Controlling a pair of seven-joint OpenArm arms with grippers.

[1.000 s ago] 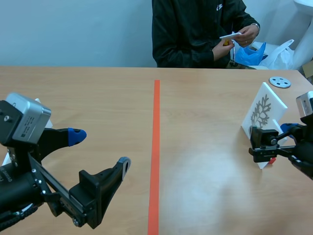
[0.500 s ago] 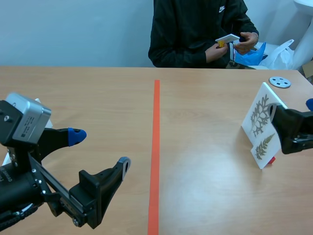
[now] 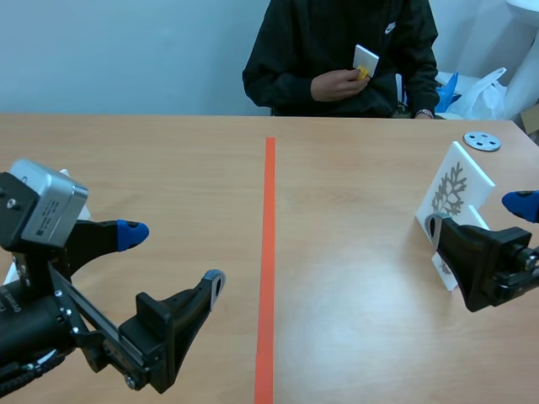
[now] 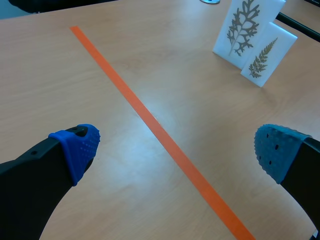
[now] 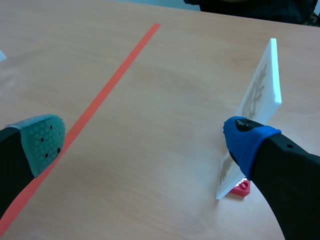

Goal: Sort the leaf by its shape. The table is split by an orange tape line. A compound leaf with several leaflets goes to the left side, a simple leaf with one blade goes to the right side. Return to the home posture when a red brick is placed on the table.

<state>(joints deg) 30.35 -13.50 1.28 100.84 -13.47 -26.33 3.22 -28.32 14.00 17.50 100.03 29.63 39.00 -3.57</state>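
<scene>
i read the left gripper (image 3: 173,257) as wide open with nothing held, low over the table's left half, beside the tape line (image 3: 268,252). the right gripper (image 3: 477,215) is likewise fully open and empty, just beside the leaf cards. both cards stand upright on the right half: large card (image 4: 242,30) behind, small fern card (image 4: 262,55) just in front, with a red piece (image 5: 242,187) at its foot.

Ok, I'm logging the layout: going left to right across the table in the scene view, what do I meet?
left gripper → orange tape line → large white leaf card
</scene>
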